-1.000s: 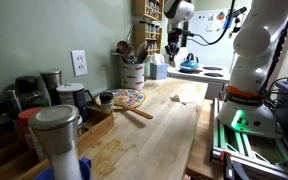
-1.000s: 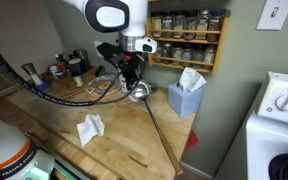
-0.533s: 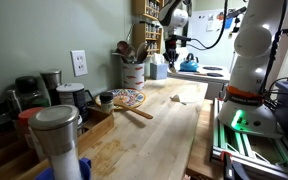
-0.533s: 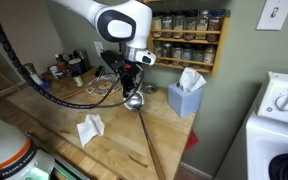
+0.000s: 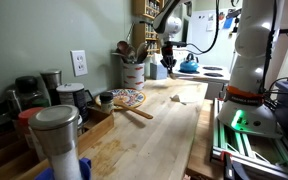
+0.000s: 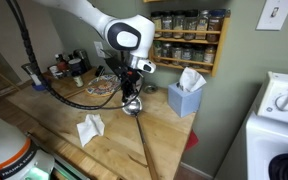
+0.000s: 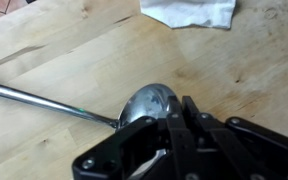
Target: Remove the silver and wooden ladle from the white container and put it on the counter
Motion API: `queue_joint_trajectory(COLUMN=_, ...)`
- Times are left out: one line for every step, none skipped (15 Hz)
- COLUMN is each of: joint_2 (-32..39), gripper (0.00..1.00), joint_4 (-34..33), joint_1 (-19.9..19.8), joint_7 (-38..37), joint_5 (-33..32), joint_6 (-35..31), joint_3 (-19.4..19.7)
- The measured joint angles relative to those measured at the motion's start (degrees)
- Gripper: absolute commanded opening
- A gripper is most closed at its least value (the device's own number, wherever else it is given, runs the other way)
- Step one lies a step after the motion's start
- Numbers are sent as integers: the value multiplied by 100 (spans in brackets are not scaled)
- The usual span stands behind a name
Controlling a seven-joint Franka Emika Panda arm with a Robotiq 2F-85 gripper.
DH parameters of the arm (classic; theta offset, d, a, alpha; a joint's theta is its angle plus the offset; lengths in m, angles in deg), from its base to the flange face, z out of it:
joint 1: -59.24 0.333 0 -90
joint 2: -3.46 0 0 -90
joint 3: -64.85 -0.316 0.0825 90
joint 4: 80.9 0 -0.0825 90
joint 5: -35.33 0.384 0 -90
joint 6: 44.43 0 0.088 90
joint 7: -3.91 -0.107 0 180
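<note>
The fingers (image 7: 191, 112) grip the ladle (image 7: 149, 103) by the rim of its silver bowl, which hangs low over the desk (image 6: 109, 148), well apart from the white container (image 5: 133, 74); removal looks done, leaving only the set-down and release

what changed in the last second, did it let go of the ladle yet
The gripper came down toward the counter, bringing the ladle lower with it. It is still shut on the ladle, so nothing was let go. Whether the ladle's bowl already touches the wood is unclear. The white container, tissue box and crumpled white cloth stayed put.
</note>
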Motion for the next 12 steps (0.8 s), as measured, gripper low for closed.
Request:
queue_joint_trajectory(joint_2=87, gripper=2, joint_4=-35, joint_1=0, joint_7=0, joint_5=25, joint_6=3, joint_3=-11)
queue_joint_trajectory(joint_2=176, gripper=2, joint_4=-73, joint_1=0, joint_7=0, joint_5=55, joint_6=4, joint_3=-20)
queue_joint_trajectory(joint_2=260, gripper=2, joint_4=-108, joint_1=0, joint_7=1, joint_5=98, joint_6=5, joint_3=-30)
queue_joint_trajectory(joint_2=345, gripper=2, joint_4=-151, joint_1=0, joint_7=1, joint_5=144, joint_6=5, joint_3=-43)
queue_joint_trajectory(joint_2=429, gripper=2, joint_4=-193, joint_1=0, joint_7=2, joint_5=188, joint_6=5, joint_3=-58)
queue_joint_trajectory(joint_2=507, gripper=2, joint_4=-229, joint_1=0, joint_7=7, joint_5=233, joint_6=5, joint_3=-73)
queue_joint_trajectory(joint_2=574, gripper=2, joint_4=-268, joint_1=0, joint_7=9, joint_5=271, joint_6=5, joint_3=-89)
queue_joint_trajectory(joint_2=637, gripper=2, joint_4=-309, joint_1=0, joint_7=10, joint_5=307, joint_6=5, joint_3=-103)
queue_joint_trajectory(joint_2=694, gripper=2, joint_4=-349, joint_1=0, joint_7=11, joint_5=344, joint_6=5, joint_3=-117)
queue_joint_trajectory(joint_2=742, gripper=2, joint_4=-383, joint_1=0, joint_7=11, joint_5=373, joint_6=4, joint_3=-128)
queue_joint_trajectory(joint_2=784, gripper=2, joint_4=-416, joint_1=0, joint_7=11, joint_5=397, joint_6=4, joint_3=-139)
queue_joint_trajectory(joint_2=822, gripper=2, joint_4=-449, joint_1=0, joint_7=11, joint_5=410, joint_6=3, joint_3=-148)
